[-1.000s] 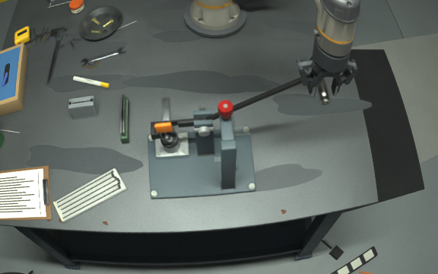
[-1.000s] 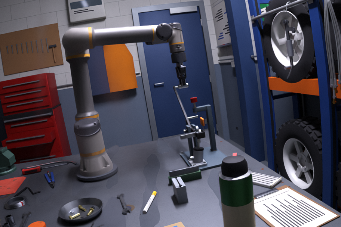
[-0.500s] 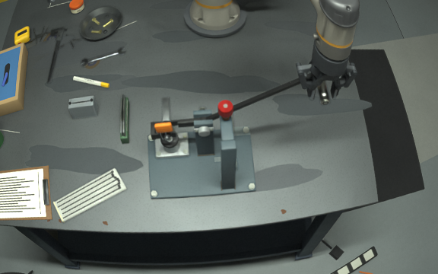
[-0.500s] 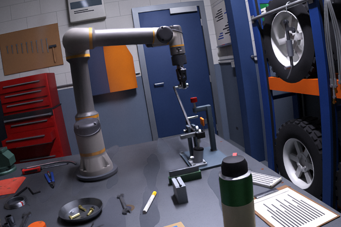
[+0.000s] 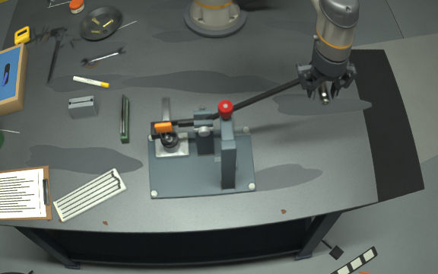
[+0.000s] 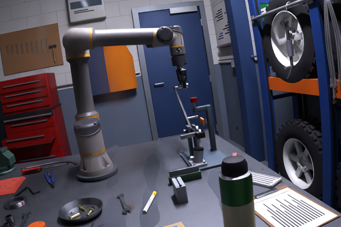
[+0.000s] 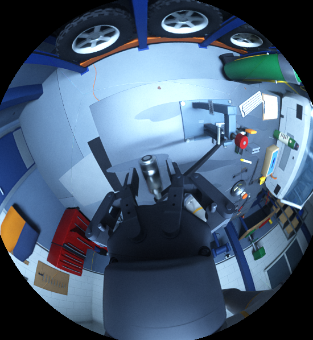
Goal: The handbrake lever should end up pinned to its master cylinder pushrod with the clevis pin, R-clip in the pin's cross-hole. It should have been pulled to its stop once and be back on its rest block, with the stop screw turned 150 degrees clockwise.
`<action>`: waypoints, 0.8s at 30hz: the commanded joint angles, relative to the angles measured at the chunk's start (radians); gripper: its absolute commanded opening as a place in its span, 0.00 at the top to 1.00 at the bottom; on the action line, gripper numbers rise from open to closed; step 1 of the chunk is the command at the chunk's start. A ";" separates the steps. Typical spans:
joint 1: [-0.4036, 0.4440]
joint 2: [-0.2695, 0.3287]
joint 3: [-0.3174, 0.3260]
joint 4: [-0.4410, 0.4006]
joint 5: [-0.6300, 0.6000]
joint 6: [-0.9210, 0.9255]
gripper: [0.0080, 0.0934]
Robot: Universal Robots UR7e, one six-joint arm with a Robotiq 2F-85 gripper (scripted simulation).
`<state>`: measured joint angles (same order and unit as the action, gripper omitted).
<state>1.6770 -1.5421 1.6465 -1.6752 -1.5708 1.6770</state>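
My gripper stands open around the silver grip at the raised end of the handbrake lever and holds nothing. The lever is a thin black bar. It slants up from its pivot on the grey fixture plate toward the table's right side. A red knob tops the fixture's tall post. An orange tab sits at the lever's short end, above a dark cylinder. The pin and clip are too small to tell.
The table's dark right edge strip lies just past my gripper. A green block, a grey block, a marker, a wrench and a dish lie left. A can and a clipboard stand at the front left.
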 commanded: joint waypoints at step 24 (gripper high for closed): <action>0.000 -0.001 0.000 0.000 0.000 0.000 0.87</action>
<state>1.6770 -1.5423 1.6464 -1.6753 -1.5707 1.6770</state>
